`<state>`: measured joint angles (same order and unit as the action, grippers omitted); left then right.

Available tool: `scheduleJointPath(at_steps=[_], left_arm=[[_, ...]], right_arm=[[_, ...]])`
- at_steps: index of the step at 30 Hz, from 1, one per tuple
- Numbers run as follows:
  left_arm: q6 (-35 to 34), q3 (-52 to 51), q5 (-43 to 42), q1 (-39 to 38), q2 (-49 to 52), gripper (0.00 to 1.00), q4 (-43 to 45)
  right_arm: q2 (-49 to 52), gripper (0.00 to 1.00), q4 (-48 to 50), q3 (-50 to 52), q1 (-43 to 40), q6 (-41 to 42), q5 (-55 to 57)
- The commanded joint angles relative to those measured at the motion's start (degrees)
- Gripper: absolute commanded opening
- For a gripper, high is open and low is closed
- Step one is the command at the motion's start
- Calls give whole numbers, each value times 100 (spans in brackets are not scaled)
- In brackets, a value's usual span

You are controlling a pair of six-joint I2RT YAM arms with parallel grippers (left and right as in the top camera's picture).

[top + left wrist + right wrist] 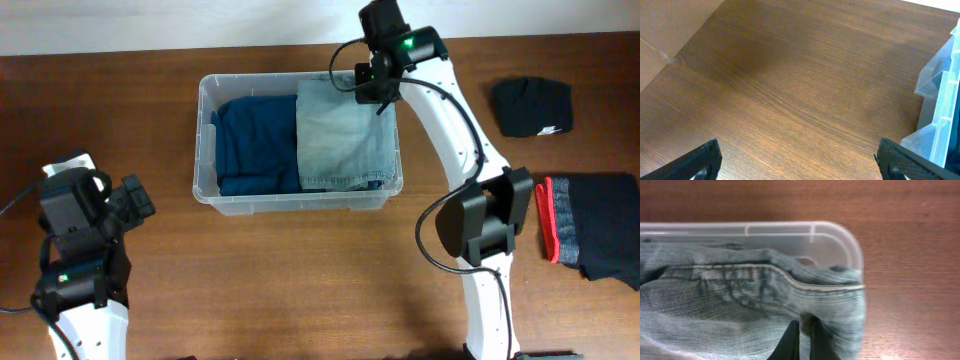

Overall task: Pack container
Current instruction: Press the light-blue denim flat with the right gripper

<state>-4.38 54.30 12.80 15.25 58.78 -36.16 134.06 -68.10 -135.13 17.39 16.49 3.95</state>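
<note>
Above the brown wooden table (300,280), we see the large clear rectangular plastic container (205,150) mid-table toward the far edge, its floor hidden under a folded dark blue garment (255,145) and folded pale denim jeans (345,140); we judge it light, stiff and slick-walled, best taken by its rounded rim. From the left wrist, the left gripper (800,160) gapes wide and empty over bare wood, only a container corner showing. From the right wrist, the right gripper (802,340) is closed tight at the denim; whether it pinches cloth we cannot tell.

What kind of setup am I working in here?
Probably a tabletop clothes-packing station: a wooden table, a clear container holding folded jeans, and more folded garments waiting beside it.
</note>
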Motion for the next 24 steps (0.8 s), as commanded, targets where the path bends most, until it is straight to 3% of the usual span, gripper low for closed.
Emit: scheduleJointPath(at_steps=[1,11,24], left_arm=[[-76,-15,-39,31,4,99,13],[-76,-15,-39,31,4,99,11],[-76,-15,-39,31,4,99,13]], right_arm=[[361,4,-46,-39,-9,2,-70],[715,4,-201,37,26,0,-72],[428,4,-765,-92,173,-275,140]])
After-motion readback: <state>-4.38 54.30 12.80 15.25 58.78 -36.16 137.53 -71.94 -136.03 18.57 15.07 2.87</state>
